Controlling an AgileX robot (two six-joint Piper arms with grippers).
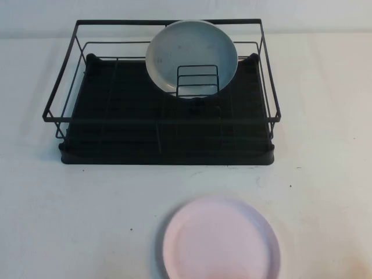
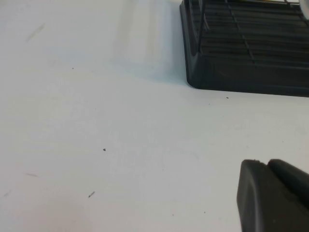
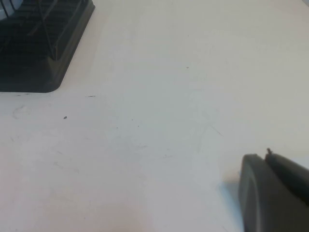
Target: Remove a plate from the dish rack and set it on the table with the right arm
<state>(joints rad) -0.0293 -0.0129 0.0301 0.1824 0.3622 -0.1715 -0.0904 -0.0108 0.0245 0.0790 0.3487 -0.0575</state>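
Note:
The pale grey-blue plate (image 1: 192, 55) stands on edge at the back of the black wire dish rack (image 1: 116, 136), leaning behind the small wire divider (image 1: 197, 80). The rack sits on the white table (image 1: 52, 221). Neither arm shows in the high view. My right gripper (image 3: 265, 155) is shut and empty, low over bare table, well away from the rack's corner (image 3: 43, 63). My left gripper (image 2: 264, 163) is shut and empty over bare table, short of the rack's other corner (image 2: 231, 72).
A pale pink round plate (image 1: 221, 241) lies flat on the table at the front, just right of centre, in front of the rack. Bare white table lies on both sides of the rack.

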